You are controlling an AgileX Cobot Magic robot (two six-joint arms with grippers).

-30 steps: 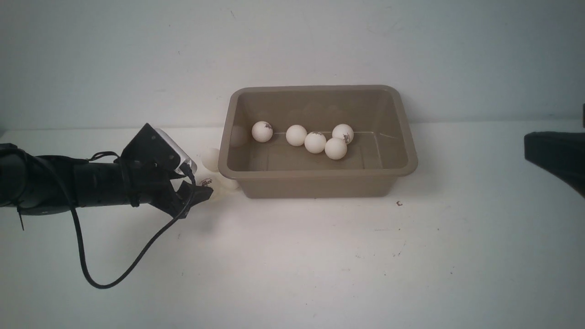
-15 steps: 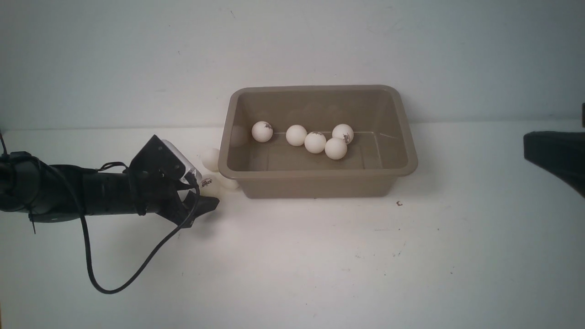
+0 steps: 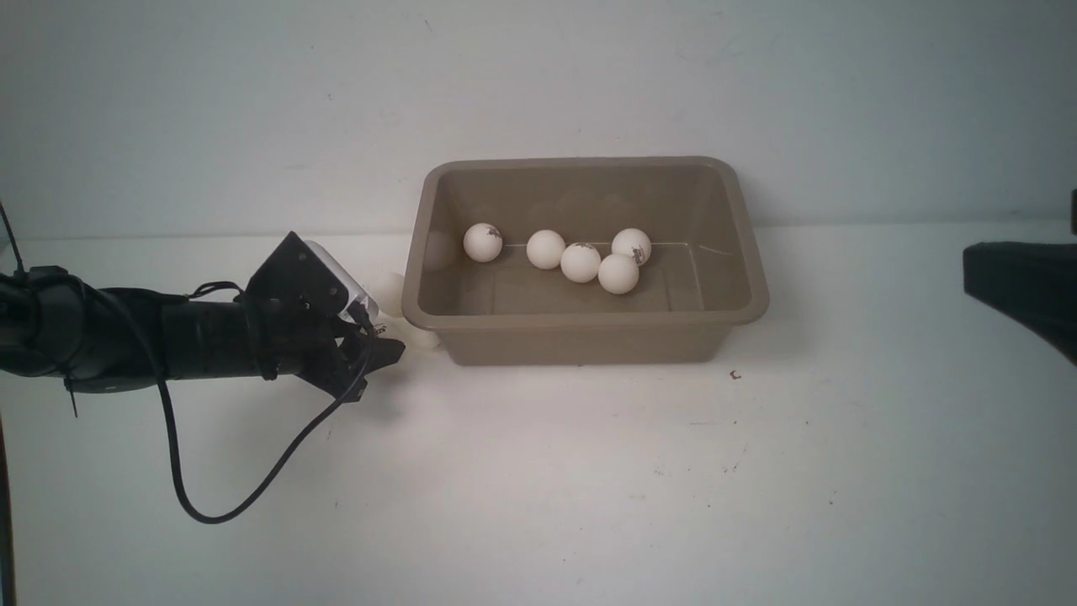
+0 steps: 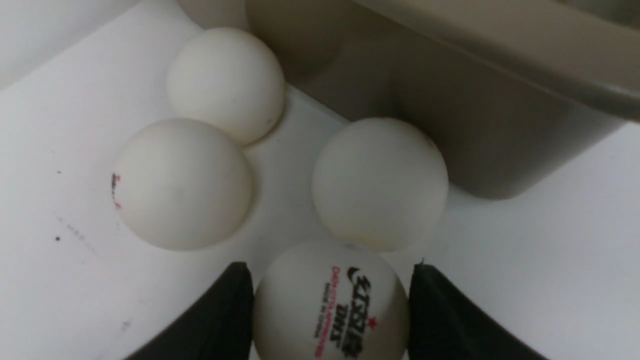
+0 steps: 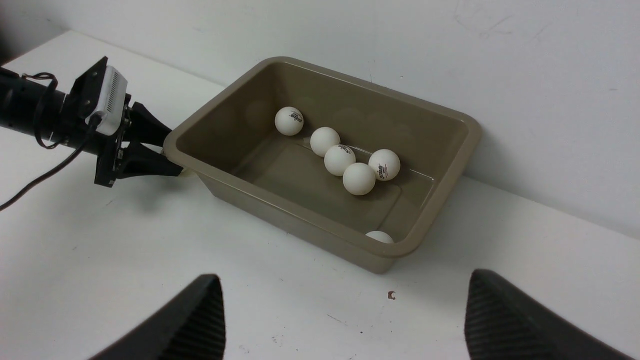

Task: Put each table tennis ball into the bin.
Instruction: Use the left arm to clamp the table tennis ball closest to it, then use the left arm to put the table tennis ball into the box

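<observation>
The taupe bin (image 3: 580,318) stands at the back middle of the table, with several white table tennis balls (image 3: 580,262) lying inside it. My left gripper (image 3: 383,347) sits low on the table at the bin's left front corner. It is shut on a table tennis ball with a dark and red logo (image 4: 330,305), a black finger pressing each side. Three more balls (image 4: 182,182) lie on the table just past it, one (image 4: 380,182) against the bin wall (image 4: 450,125). My right gripper (image 5: 345,300) hangs open and empty over the table right of the bin.
A white wall rises right behind the bin. A black cable (image 3: 252,488) loops from the left arm onto the table. A tiny brown speck (image 3: 734,374) lies in front of the bin's right corner.
The left gripper slid a little toward the bin's corner and its fingers closed on the logo ball. The right gripper and the balls in the bin stayed still.
</observation>
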